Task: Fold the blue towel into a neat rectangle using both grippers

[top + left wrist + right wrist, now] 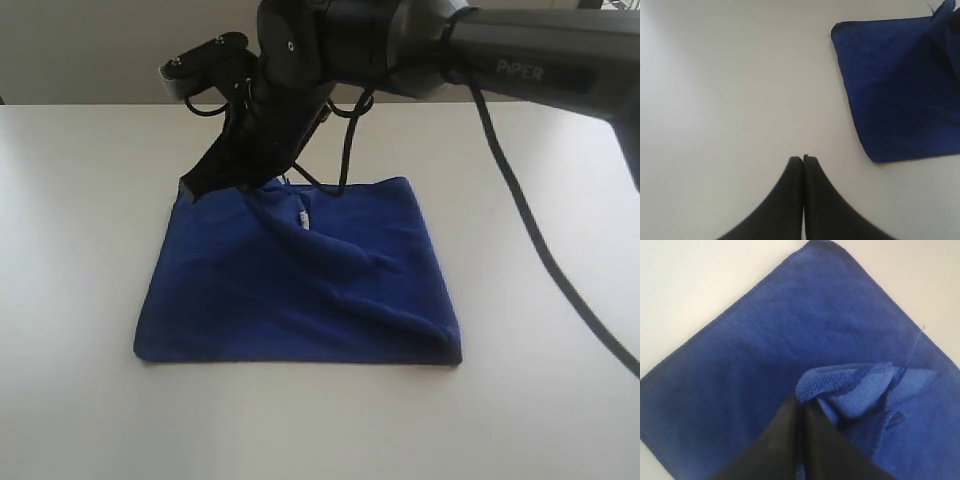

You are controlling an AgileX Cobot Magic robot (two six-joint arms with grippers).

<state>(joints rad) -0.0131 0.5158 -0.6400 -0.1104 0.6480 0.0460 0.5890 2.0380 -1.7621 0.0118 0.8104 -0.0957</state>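
The right gripper (801, 402) is pinching the towel (300, 300). Its two black jaws are squeezing tight together, and a little bunch of blue cloth is sticking up right at their tips. The towel is lying on the white table (80, 250), spreading out under this gripper and away from it. A puffy ridge is running from the pinched spot across to the corner farthest from the gripper. A small white tag (302, 217) is showing on that ridge, near the gripper.

The left gripper (803, 158) is holding nothing. Its jaws are pressing together too, and it is hanging over bare table. The towel is sitting off to one side of it, near but not touching.
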